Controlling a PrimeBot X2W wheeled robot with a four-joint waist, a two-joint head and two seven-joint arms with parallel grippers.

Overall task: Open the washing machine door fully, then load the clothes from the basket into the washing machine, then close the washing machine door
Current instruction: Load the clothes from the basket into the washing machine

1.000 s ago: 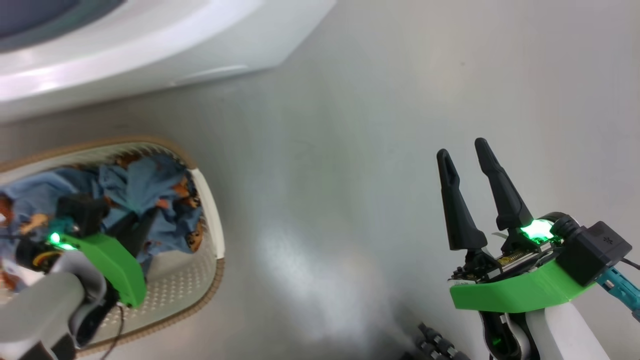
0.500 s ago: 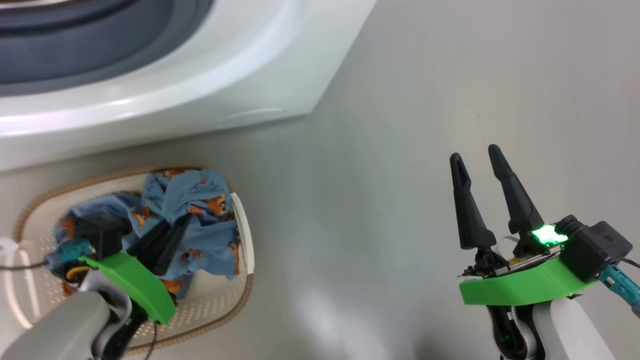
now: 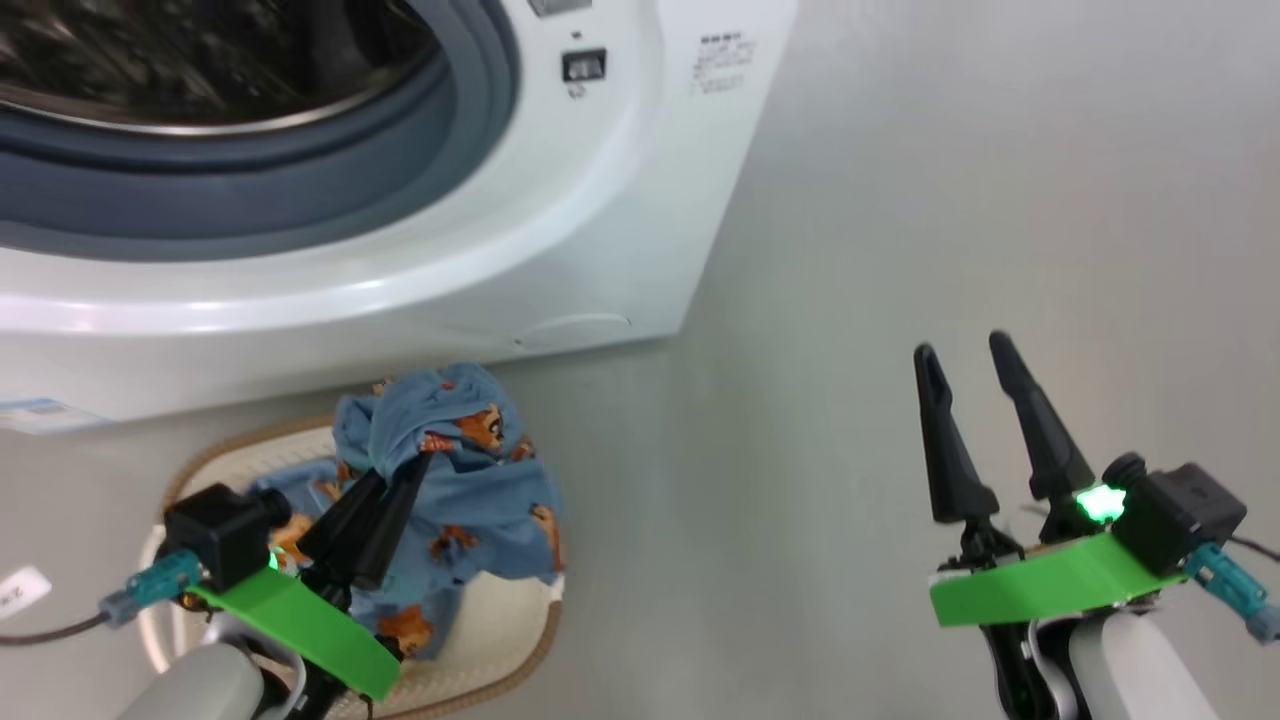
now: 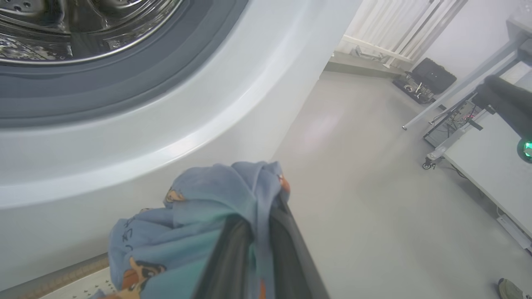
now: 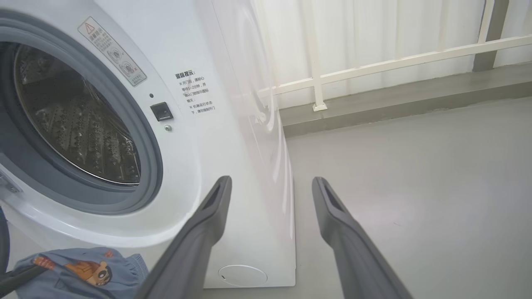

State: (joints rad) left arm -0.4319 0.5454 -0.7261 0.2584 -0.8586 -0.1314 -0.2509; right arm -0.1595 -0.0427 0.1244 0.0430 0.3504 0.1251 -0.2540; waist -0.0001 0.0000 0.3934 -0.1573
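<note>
My left gripper [image 3: 405, 470] is shut on the clothes [image 3: 470, 470], a light blue bundle with orange bears. The bundle hangs lifted above the cream basket [image 3: 505, 625], just in front of the washing machine [image 3: 600, 200]. The steel drum [image 3: 200, 60] stands open behind its grey-blue gasket; the washing machine door is out of view. In the left wrist view the clothes [image 4: 208, 199] wrap around my dark fingers [image 4: 286, 249], close under the machine's front [image 4: 166, 137]. My right gripper [image 3: 965, 350] stands open over bare floor at the right, nothing between its fingers [image 5: 199, 232].
The machine's right corner with its small round flap [image 5: 243, 275] is just ahead of my right gripper. Grey floor stretches to the right. A white railing [image 5: 374, 66] runs along the far wall. A white table [image 4: 490, 162] and a black case [image 4: 432, 77] stand further off.
The head camera has tilted up, bringing the drum into view. My left gripper has raised the clothes out of the basket toward the machine. The right gripper stays open and has risen a little.
</note>
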